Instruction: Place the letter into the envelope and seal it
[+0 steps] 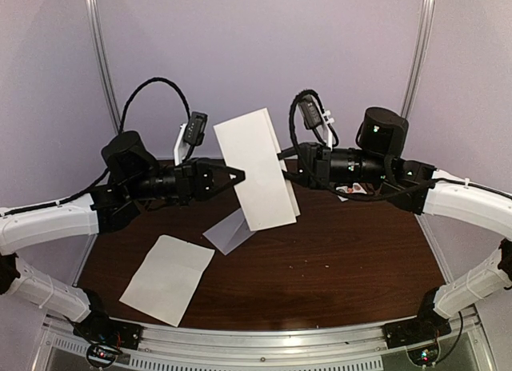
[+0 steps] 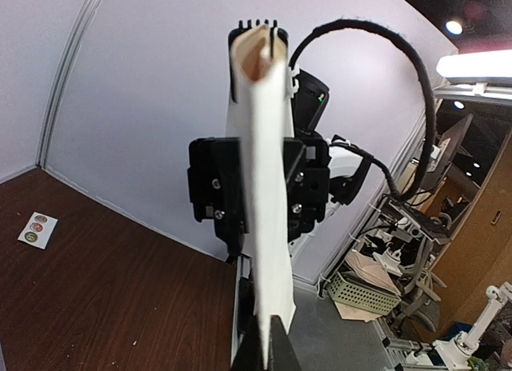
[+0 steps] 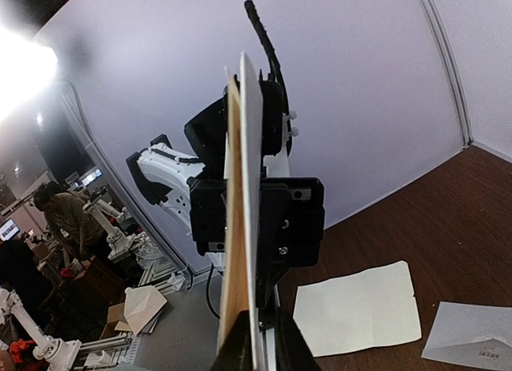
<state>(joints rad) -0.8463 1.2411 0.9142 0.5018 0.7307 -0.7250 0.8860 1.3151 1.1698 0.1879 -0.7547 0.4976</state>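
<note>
The letter (image 1: 256,167), a folded white sheet, hangs upright in the air over the middle of the table. My left gripper (image 1: 240,176) is shut on its left edge and my right gripper (image 1: 282,169) is opening at its right edge. The left wrist view shows the letter (image 2: 268,187) edge-on, its layers bowed apart at the top, rising from the left gripper (image 2: 272,351). The right wrist view also shows it edge-on (image 3: 246,211), between the right gripper's parted fingers. The pale grey envelope (image 1: 230,231) lies flat on the table below the letter, and shows in the right wrist view (image 3: 472,335).
A plain white sheet (image 1: 168,277) lies at the front left of the table, also in the right wrist view (image 3: 356,307). A small card of round stickers (image 2: 36,229) lies on the dark wood under the right arm (image 1: 350,192). A pale wall stands behind.
</note>
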